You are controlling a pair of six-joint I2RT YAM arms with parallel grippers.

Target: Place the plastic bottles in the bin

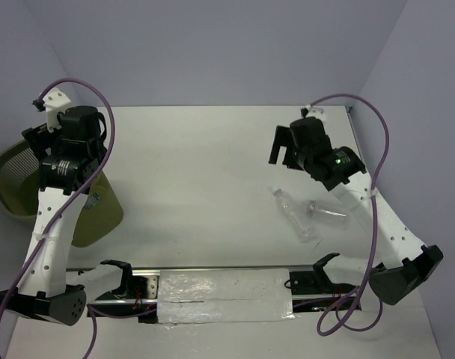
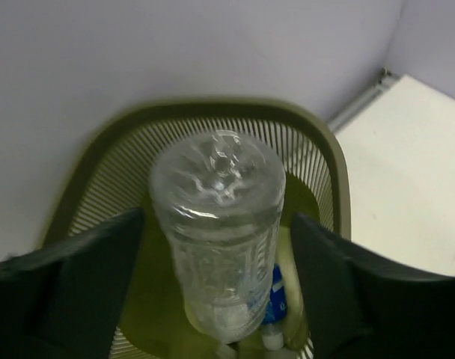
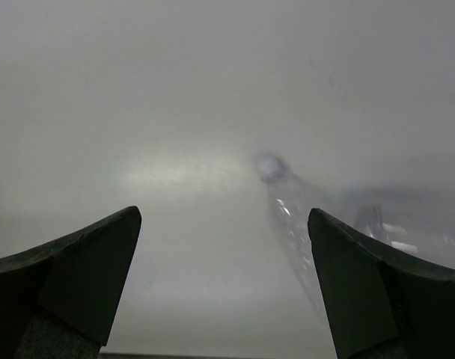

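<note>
A clear crinkled plastic bottle (image 2: 216, 224) hangs base-up between the fingers of my left gripper (image 2: 218, 217), with a gap on each side, so the jaws are open and not touching it. It is over the mouth of the olive-green bin (image 2: 212, 108), where another bottle with a blue label (image 2: 276, 295) lies. In the top view the left gripper (image 1: 39, 140) is above the bin (image 1: 10, 187) at the table's left edge. Two more bottles (image 1: 295, 215) (image 1: 328, 211) lie on the table at the right. My right gripper (image 1: 281, 146) hovers open just beyond them, and one bottle (image 3: 291, 224) shows near its right finger.
A grey taped strip (image 1: 224, 295) runs along the table's near edge between the arm bases. Purple cables (image 1: 377, 149) loop off both arms. Pale walls close the table at the back and on both sides.
</note>
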